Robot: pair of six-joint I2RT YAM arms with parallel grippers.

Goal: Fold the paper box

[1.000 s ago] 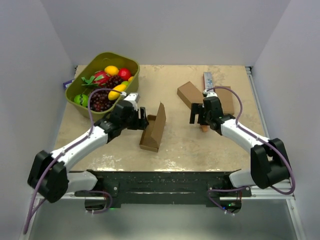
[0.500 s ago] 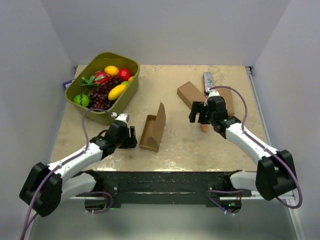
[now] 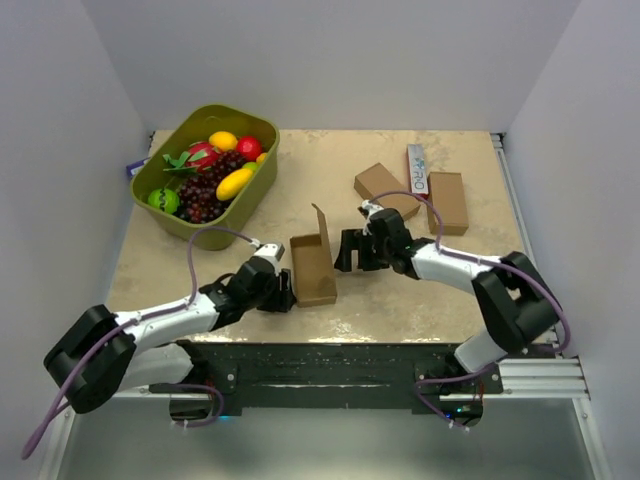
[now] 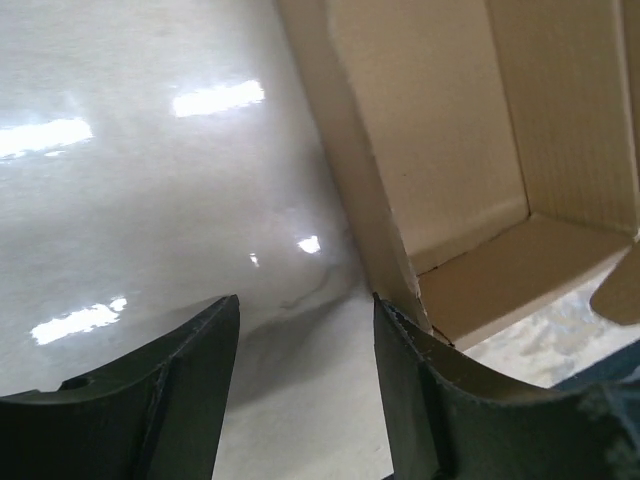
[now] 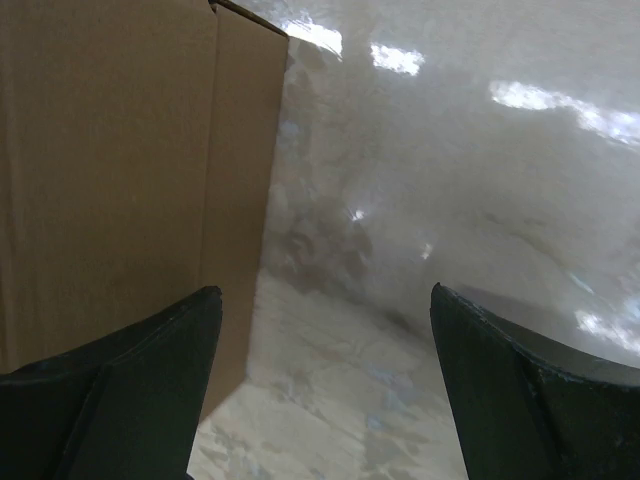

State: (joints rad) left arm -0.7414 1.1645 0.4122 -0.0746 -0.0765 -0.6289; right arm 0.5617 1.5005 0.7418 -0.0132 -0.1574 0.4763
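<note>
The paper box (image 3: pixel 313 266) is brown corrugated cardboard, open in the middle of the table, with its lid panel standing up at the back right. My left gripper (image 3: pixel 284 291) is open at the box's left front corner; in the left wrist view the box's wall (image 4: pixel 372 200) runs beside my right finger (image 4: pixel 440 400). My right gripper (image 3: pixel 347 250) is open just right of the upright lid. In the right wrist view the lid's plain outer face (image 5: pixel 120 170) fills the left side, close to my left finger (image 5: pixel 120 390).
A green tub (image 3: pixel 165 205) of toy fruit stands at the back left. Two plain brown boxes (image 3: pixel 383 186) (image 3: pixel 446 202) and a narrow white-and-red carton (image 3: pixel 417 168) lie at the back right. The table's near edge (image 3: pixel 330 342) is just in front of the box.
The box has turned a little to sit straighter, still flat with its lid up. My left gripper swung back in to its left corner. My right gripper moved left to the lid.
</note>
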